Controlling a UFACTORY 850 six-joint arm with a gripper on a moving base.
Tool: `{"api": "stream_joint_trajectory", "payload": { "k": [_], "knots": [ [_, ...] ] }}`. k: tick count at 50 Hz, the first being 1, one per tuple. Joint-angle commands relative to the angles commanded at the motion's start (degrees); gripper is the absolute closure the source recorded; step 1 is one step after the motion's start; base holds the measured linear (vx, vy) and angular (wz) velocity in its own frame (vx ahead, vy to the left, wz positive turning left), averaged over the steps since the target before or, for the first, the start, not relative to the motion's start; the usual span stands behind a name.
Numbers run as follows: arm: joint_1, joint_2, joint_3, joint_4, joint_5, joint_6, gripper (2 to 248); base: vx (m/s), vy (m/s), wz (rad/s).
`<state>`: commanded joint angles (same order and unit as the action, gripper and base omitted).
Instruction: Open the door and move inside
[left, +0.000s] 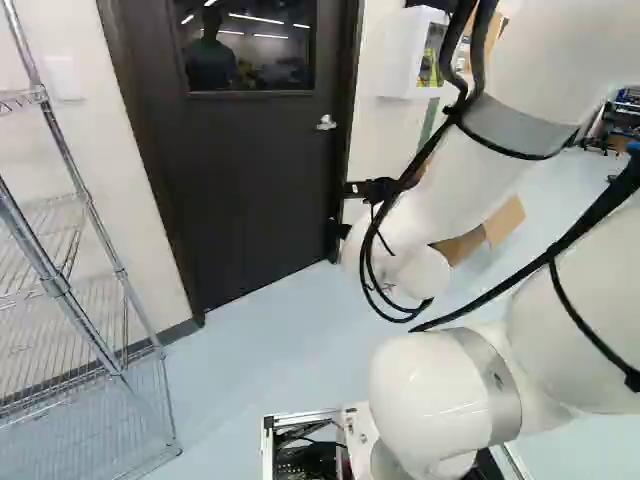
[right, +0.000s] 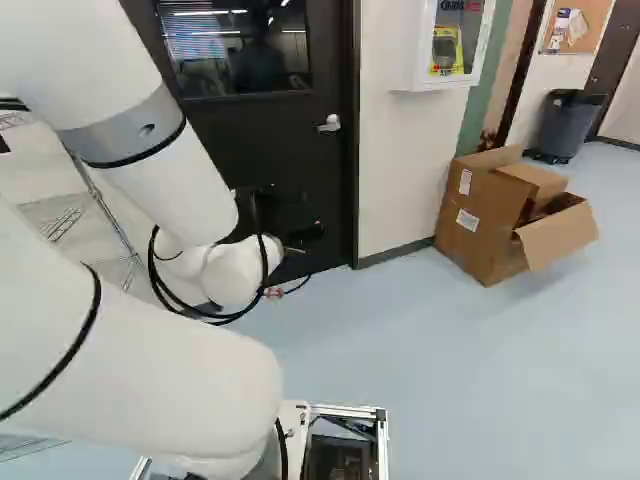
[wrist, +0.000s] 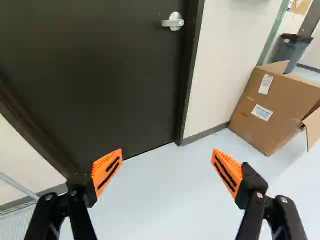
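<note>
Item, one dark door (wrist: 100, 75) with a glazed upper window (left: 250, 45), standing ahead of the arm (left: 430, 390), shut in its dark frame (wrist: 192, 70). Item, one silver lever handle (wrist: 173, 22), mounted near the door's edge on the side toward the cardboard box (wrist: 272, 110); its lever points inward across the door, lies about level, and nothing touches it. Item, one black gripper (wrist: 167, 156) with orange pads (wrist: 106, 170), fingers spread wide, nothing between them, held in front of the door and well apart from the handle, which sits ahead of it and higher up. Also listed: wire shelving (left: 55, 287) beside the door's opposite side; a white wall cabinet (right: 408, 45) on the wall by the handle side. Step in hand, by judgement: the approach to the handle, with unlatching, opening and driving through all outstanding. Next move called for: raise the gripper and bring it to the lever, with the fingers placed to take hold of it or bear down on it, then turn it before the door is swung. Points of caution: a finger may catch the frame, or slip off the short lever before the latch clears. Swing direction: cannot be told.
</note>
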<state>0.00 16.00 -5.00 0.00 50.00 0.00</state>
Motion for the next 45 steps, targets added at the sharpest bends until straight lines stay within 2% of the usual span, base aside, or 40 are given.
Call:
{"api": "stream_joint_trajectory", "payload": {
  "k": [19,45],
  "knots": [
    [0.0,0.0,0.0,0.0,0.0,0.0,3,0.04,0.001,-0.003],
    [0.0,0.0,0.0,0.0,0.0,0.0,3,0.122,-0.029,0.003]
  ]
}}
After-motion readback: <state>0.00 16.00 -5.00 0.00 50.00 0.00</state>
